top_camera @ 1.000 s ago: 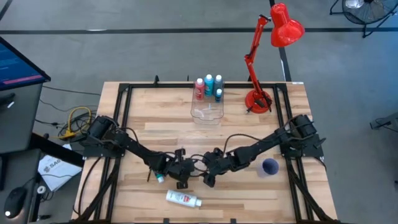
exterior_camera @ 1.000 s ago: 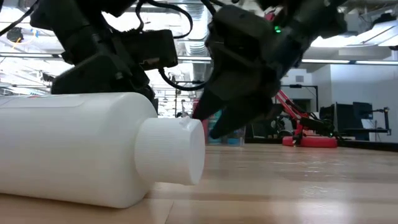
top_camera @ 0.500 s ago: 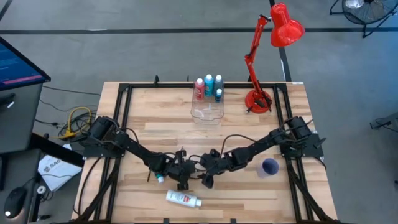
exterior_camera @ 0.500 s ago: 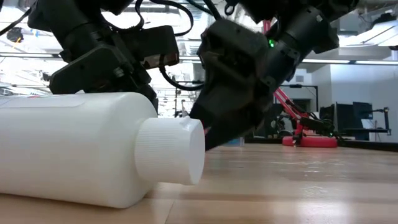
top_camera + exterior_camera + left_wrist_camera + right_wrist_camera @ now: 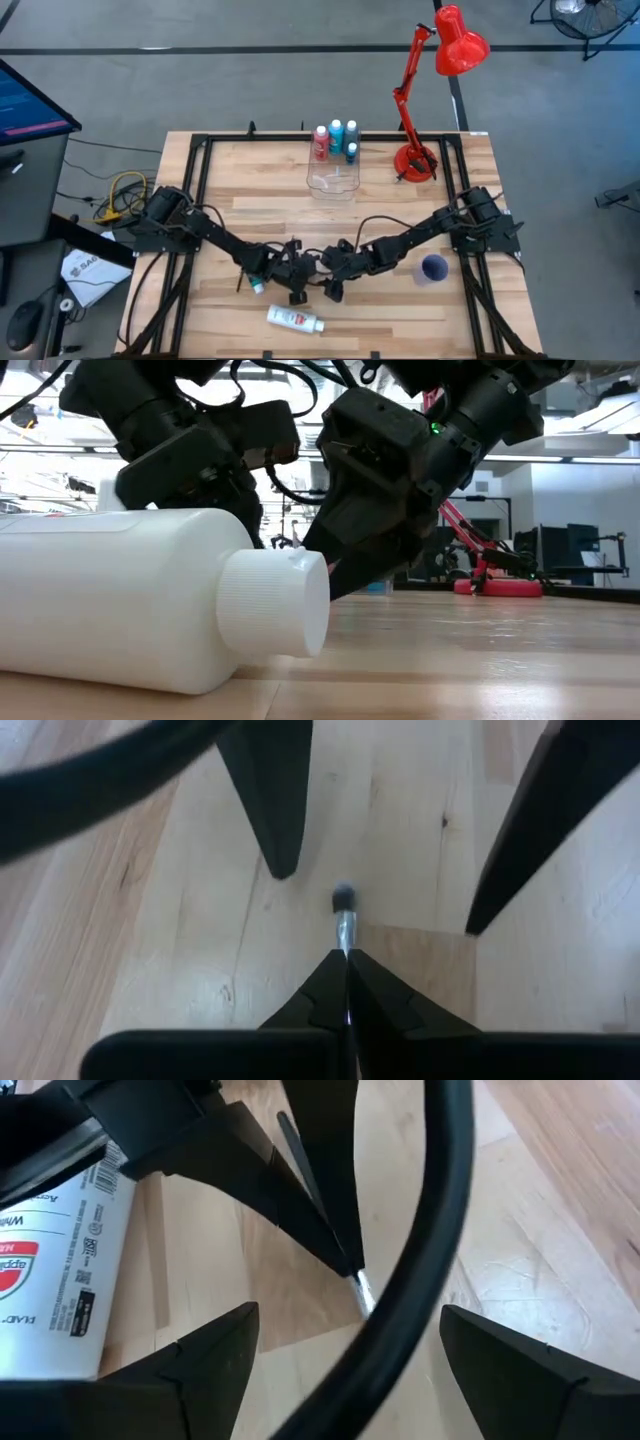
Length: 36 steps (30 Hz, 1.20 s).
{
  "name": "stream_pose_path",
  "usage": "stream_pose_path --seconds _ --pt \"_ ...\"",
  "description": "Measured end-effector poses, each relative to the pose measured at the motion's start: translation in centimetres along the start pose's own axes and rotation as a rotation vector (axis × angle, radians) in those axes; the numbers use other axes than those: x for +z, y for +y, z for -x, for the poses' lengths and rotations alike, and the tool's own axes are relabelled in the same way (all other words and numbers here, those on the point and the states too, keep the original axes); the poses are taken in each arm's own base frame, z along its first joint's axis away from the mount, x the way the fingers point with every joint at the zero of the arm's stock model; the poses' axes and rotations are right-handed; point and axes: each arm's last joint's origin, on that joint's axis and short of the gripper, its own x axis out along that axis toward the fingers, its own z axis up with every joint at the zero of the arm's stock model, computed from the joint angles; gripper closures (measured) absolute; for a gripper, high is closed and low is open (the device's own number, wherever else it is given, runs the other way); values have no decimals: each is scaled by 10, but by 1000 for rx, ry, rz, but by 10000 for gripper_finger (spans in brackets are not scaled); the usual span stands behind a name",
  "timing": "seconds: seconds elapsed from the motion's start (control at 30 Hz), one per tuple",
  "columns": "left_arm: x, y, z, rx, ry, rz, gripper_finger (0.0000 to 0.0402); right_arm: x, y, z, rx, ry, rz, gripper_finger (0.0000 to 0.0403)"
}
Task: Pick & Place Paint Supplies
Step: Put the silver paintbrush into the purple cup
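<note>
Meeting over the front middle of the pale wooden desk (image 5: 400,215): two dark arms, tools nearly touching. Left tool (image 5: 346,958) clamped shut on a thin dark paintbrush with a silver ferrule (image 5: 344,925), bristle tip poking out just above the wood. Right tool (image 5: 345,1330) spread wide, its fingers (image 5: 270,800) straddling that brush tip without touching it; looks like a handover about to happen. Lying on its side near the front edge, just in front of both tools: large white plastic bottle with a red label (image 5: 294,319). Small blue-green bottle (image 5: 257,287) lying beside the left arm. Standing together at the back edge: pink-red, light blue and other small paint bottles (image 5: 336,139), in the back part of a clear see-through box (image 5: 332,183). Small purple cup (image 5: 434,268) by the right arm. Task judged early: only some paint bottles in the box.
</note>
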Motion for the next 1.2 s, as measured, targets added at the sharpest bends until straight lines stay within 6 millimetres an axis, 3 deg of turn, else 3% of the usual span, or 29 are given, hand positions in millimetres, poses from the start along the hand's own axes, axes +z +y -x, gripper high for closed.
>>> stream_pose_path --seconds 1.03,1.2 --pt "2 -1 1 -4 -17 81 396 -7 -3 1 -45 59 96 99" --pt "10 -5 20 7 -73 83 396 -6 -3 1 -43 55 95 99"
